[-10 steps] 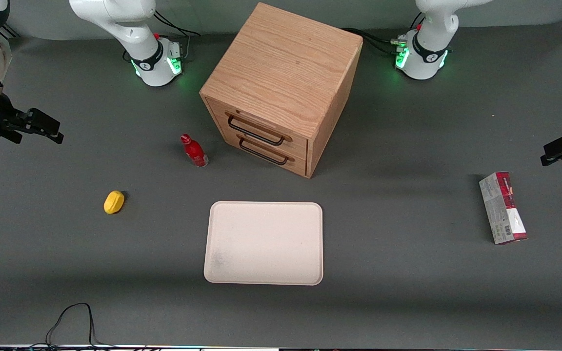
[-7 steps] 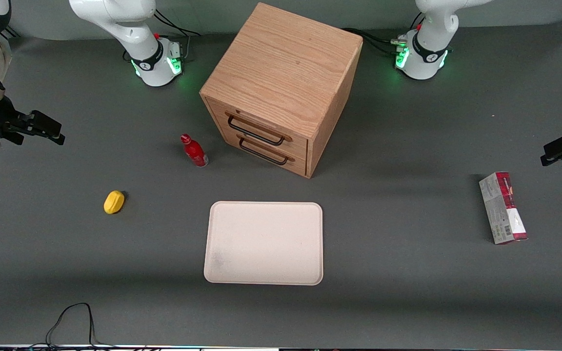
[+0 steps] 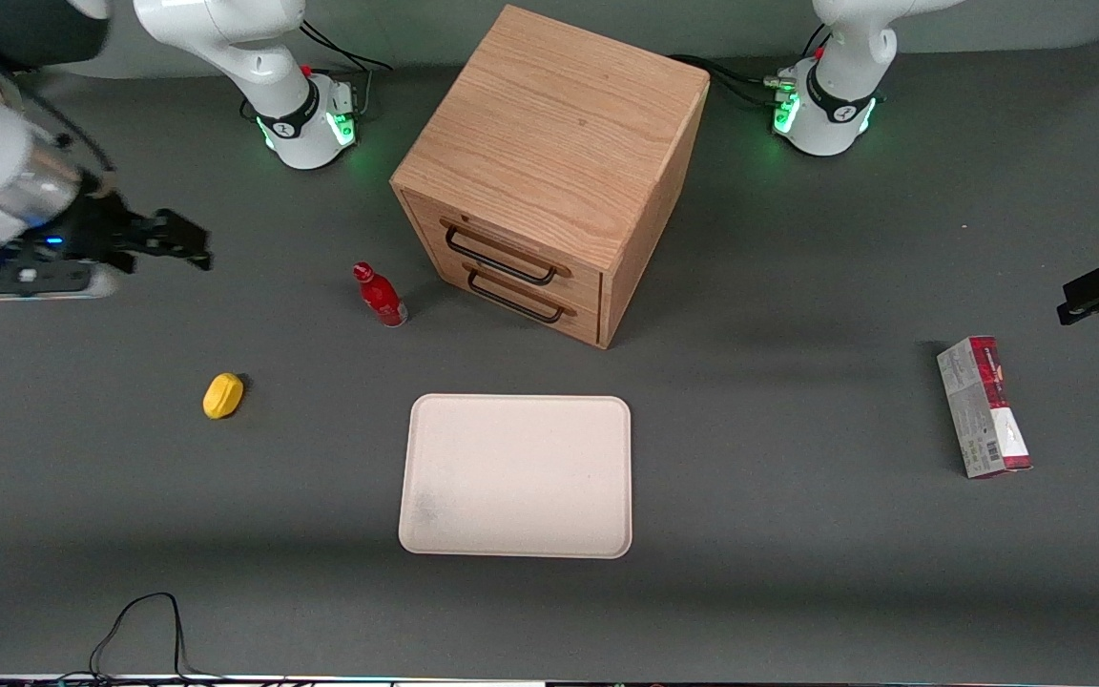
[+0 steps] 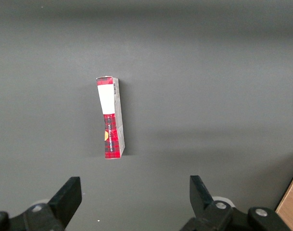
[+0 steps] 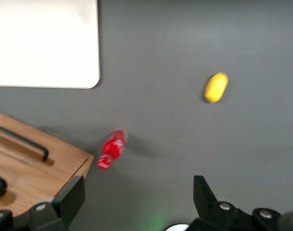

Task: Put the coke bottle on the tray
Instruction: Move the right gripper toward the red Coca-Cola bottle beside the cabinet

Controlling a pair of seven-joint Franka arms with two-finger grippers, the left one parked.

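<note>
The coke bottle (image 3: pixel 380 295), small and red with a red cap, stands upright on the grey table beside the cabinet's drawer front. It also shows in the right wrist view as the coke bottle (image 5: pixel 112 148). The cream tray (image 3: pixel 515 475) lies flat and bare, nearer to the front camera than the bottle; a corner of the tray (image 5: pixel 45 43) shows from the wrist. My gripper (image 3: pixel 177 243) hovers above the table toward the working arm's end, well apart from the bottle. The gripper (image 5: pixel 138 197) is open, with only bare table between its fingers.
A wooden drawer cabinet (image 3: pixel 549 162) with two black handles stands at mid-table, farther from the front camera than the tray. A yellow object (image 3: pixel 223 395) lies toward the working arm's end. A red-and-grey carton (image 3: pixel 983 406) lies toward the parked arm's end. A black cable (image 3: pixel 144 620) loops at the near edge.
My gripper has swung in from the table's end toward the coke bottle and the arm now shows larger. The bottle, tray and other objects have not moved.
</note>
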